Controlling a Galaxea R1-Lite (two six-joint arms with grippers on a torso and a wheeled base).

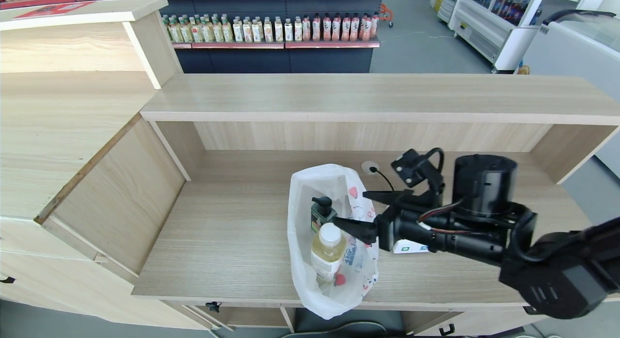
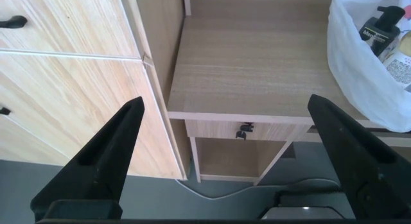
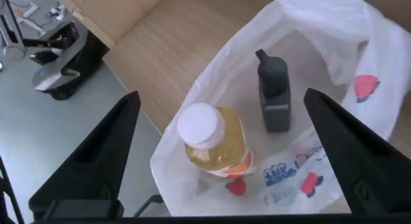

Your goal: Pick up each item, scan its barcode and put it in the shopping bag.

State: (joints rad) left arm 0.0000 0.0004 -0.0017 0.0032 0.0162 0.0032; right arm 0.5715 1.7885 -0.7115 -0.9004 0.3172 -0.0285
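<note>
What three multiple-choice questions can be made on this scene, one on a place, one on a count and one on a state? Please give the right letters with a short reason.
1. Where is the pump bottle?
A. in the bag
B. on the upper counter
C. on the floor

2. How many items are seen in the bag?
A. one
B. two
C. four

3. In what state is the right gripper?
A. open and empty
B. shut on the bag
C. shut on a box

Answers:
1. A, since the pump bottle stands inside the white bag, at its far side.
2. B, since only the pump bottle and a juice bottle with a white cap are seen in it.
3. A, since the right gripper's fingers are spread wide beside the bag, with nothing between them.
</note>
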